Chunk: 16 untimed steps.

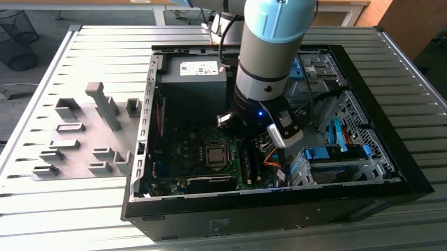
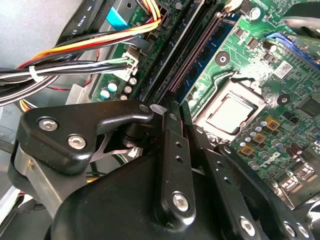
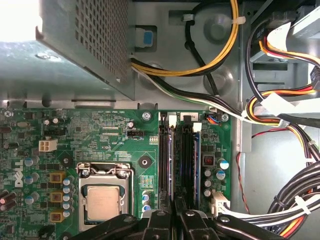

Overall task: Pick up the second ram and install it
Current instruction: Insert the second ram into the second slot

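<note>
The second ram point(image 3: 172, 160) is a thin blue-green stick standing on edge in the row of memory slots beside the processor socket point(image 3: 102, 200). In the second wrist view its chip-covered face point(image 2: 202, 62) runs away from my fingertips. My gripper point(image 3: 175, 207) sits low over the motherboard with its black fingers point(image 2: 170, 150) drawn close together, and the stick's near end lies in the narrow gap between them point(image 2: 179, 114). Another stick point(image 3: 196, 160) stands two slots further from the socket. In the exterior view my arm point(image 1: 269, 63) reaches straight down into the open computer case point(image 1: 363, 89).
Bundles of black, yellow and orange cables point(image 3: 280, 125) crowd the side of the slots away from the socket. The power supply box point(image 1: 192, 78) fills one case corner and blue drive-bay clips point(image 1: 328, 152) sit at the exterior view's right. A grey fixture plate point(image 1: 84, 136) lies outside the case.
</note>
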Motion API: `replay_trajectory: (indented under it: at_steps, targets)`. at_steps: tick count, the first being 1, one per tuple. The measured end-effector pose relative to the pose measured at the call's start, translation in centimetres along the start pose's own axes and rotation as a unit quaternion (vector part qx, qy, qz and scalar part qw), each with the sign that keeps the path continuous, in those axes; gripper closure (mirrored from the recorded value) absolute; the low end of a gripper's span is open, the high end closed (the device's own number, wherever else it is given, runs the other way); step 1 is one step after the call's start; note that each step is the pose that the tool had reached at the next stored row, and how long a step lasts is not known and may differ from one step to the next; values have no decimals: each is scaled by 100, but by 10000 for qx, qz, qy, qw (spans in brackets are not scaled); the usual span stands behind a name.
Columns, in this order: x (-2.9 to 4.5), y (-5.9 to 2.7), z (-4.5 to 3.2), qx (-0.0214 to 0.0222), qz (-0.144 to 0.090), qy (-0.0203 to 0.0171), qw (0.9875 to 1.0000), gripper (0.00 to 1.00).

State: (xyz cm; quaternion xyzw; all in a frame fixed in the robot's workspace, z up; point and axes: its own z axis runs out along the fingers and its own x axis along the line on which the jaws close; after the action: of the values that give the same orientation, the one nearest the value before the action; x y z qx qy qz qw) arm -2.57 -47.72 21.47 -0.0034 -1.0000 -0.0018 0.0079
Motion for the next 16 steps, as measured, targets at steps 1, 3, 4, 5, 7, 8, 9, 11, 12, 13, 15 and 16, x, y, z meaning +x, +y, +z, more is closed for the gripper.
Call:
replay_trajectory:
  at_steps: [1, 3, 4, 5, 7, 8, 9, 11, 12, 13, 15, 16]
  targets:
    - [-2, 0, 3, 0, 9, 0, 10000, 86]
    - [-2, 0, 8, 0, 15, 0, 10000, 86]
    - [-2, 0, 12, -1, 15, 0, 10000, 86]
    - [-3, 0, 16, -1, 16, 0, 10000, 86]
    - [-5, 0, 19, -2, 20, 0, 10000, 86]
    - [-5, 0, 20, -4, 21, 0, 10000, 86]
    - [-5, 0, 20, -6, 22, 0, 10000, 86]
    - [-5, 1, 15, -7, 22, -1, 10000, 86]
    - [-5, 1, 13, -8, 24, -1, 10000, 86]
    - [-5, 0, 11, -8, 27, -1, 10000, 86]
    - [-5, 0, 9, -7, 37, 0, 10000, 86]
    - [-5, 0, 9, -7, 42, 0, 10000, 86]
